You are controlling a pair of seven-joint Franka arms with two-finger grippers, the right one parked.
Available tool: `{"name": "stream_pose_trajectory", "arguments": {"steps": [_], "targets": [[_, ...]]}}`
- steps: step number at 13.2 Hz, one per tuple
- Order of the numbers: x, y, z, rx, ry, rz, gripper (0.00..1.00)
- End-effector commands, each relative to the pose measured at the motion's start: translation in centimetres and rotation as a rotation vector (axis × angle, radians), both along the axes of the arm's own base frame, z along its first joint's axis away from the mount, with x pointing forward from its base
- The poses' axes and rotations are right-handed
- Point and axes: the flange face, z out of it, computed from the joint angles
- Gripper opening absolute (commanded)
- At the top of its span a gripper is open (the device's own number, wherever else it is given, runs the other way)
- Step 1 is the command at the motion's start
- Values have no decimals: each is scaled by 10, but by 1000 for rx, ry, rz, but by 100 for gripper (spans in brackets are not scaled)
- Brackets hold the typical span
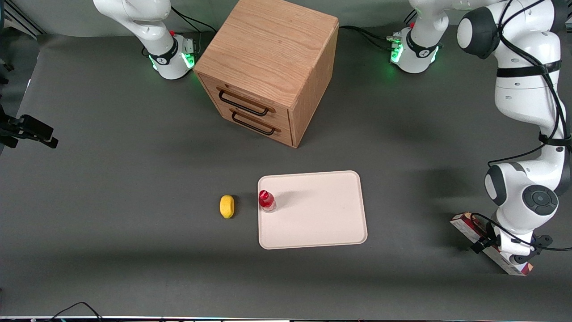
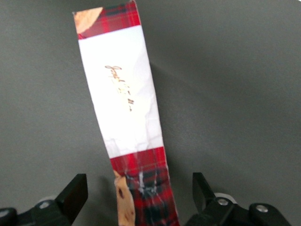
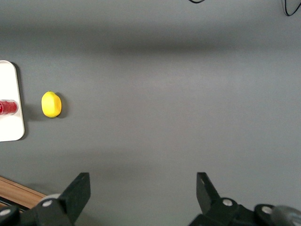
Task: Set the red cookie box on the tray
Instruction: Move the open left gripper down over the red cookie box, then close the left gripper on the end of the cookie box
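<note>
Tool [image 2: 139, 195] wide open, straddling red cookie box [image 2: 123, 103], fingers apart from it.

Open claw [image 2: 140, 197] astride red cookie box [image 2: 123, 108]

The bench [image 1: 111, 179] is dark grey. On it lie a wooden cabinet [image 1: 272, 67], a tray [image 1: 321, 214] mid-bench, a lemon [image 1: 227, 206] beside the tray, and a box [image 1: 464, 226] at the working arm's end, under the spread tool [image 2: 140, 193].
</note>
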Motion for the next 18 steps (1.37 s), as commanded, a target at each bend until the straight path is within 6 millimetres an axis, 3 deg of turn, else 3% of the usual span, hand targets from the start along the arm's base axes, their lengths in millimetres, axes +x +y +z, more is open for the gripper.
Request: {"name": "stream_pose_trajectory", "arguments": {"steps": [1,2,5,10,14,18], "targets": [[5,6,4,11,-10,-18,57],[5,6,5,11,-4,-24,35],[3,21,5,-10,2,-32,0],[3,22,12,13,17,-112,0],[8,11,50,12,46,-123,0],[-3,-23,147,-22,166,-129,0]]}}
